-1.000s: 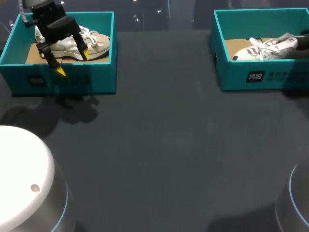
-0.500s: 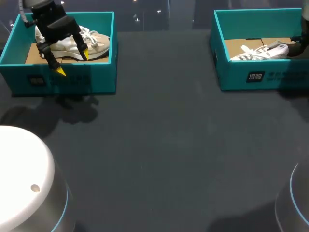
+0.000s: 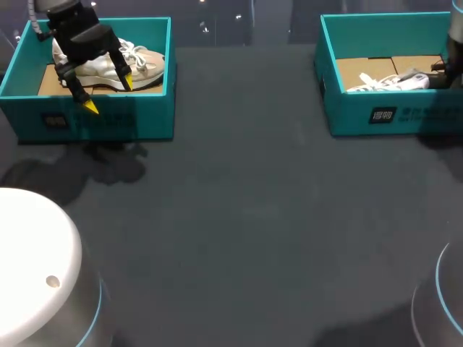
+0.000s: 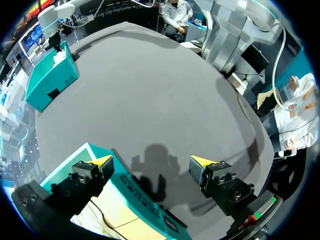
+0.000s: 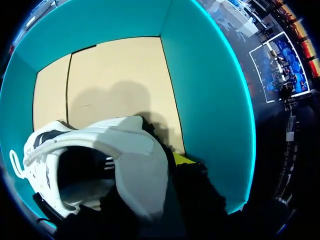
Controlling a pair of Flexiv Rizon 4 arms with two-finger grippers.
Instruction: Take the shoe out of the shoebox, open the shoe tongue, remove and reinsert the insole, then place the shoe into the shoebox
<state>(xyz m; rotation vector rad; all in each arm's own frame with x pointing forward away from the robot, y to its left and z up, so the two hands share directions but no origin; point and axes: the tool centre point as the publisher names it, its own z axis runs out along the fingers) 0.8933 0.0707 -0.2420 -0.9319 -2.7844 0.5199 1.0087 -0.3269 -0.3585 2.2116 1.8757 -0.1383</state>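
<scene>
A white shoe [image 3: 391,82] lies low inside the teal shoebox on the right [image 3: 391,116], toe toward the table's middle. At its heel end, by the view's right edge, is my right gripper [image 3: 452,69]. In the right wrist view that gripper [image 5: 165,165] is shut on the heel of the white shoe [image 5: 130,150], just above the box's cardboard floor [image 5: 115,85]; one yellow fingertip [image 5: 182,159] shows. My left gripper [image 3: 108,95] hangs open over the front wall of the teal shoebox on the left [image 3: 108,123]. A beige shoe [image 3: 141,63] lies in that box.
The left wrist view shows my open left gripper [image 4: 152,161] astride the left box's front wall [image 4: 135,192], with dark tabletop [image 4: 150,100] ahead and the right shoebox [image 4: 50,75] far off. The dark table [image 3: 246,217] stretches between the two boxes.
My right gripper has lowered the white shoe down into the right box. The left arm has stayed still.
</scene>
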